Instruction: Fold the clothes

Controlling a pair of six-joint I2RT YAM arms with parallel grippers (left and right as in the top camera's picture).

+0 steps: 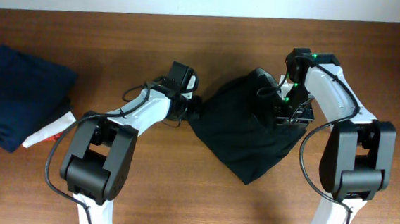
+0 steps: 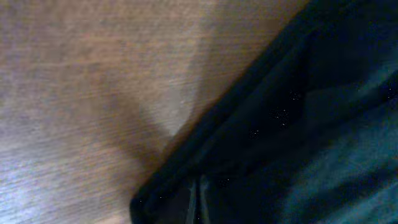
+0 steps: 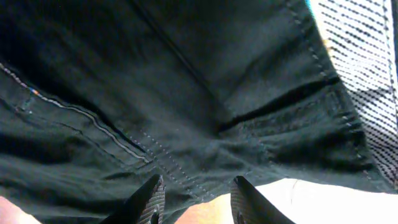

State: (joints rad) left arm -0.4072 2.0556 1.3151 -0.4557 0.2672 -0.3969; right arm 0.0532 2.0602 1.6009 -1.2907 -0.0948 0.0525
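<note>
A black garment (image 1: 244, 140) lies crumpled in a rough diamond at the table's middle. My left gripper (image 1: 191, 110) is at its left corner. In the left wrist view the jaws (image 2: 198, 202) look closed with the dark cloth (image 2: 298, 124) pinched between them, low over the wood. My right gripper (image 1: 291, 117) is over the garment's right side. In the right wrist view its fingers (image 3: 198, 202) are apart, straddling the stitched hem of the black cloth (image 3: 186, 93), with nothing clamped.
A folded navy stack (image 1: 17, 99) sits at the left edge of the wooden table (image 1: 180, 188), with a white piece (image 1: 47, 133) sticking out beneath it. Both arm bases stand at the front.
</note>
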